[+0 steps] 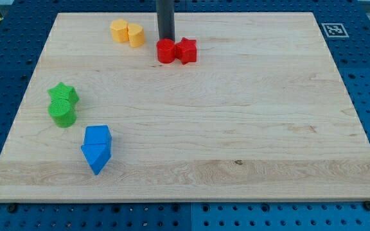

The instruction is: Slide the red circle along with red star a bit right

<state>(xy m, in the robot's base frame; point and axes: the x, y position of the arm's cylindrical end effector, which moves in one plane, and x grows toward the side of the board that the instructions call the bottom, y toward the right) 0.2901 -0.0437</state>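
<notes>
The red circle [166,51] and the red star [186,50] sit side by side, touching, near the view's top centre of the wooden board [236,115]; the circle is on the left, the star on the right. My dark rod comes down from the view's top edge. My tip [166,40] is just above the red circle in the view, at its far side and touching or nearly touching it.
A yellow hexagon [119,30] and a yellow cylinder-like block [135,34] sit together left of the rod. A green star [63,94] and green circle [62,113] sit at the left. A blue cube [98,136] and blue triangle [96,158] sit at the lower left.
</notes>
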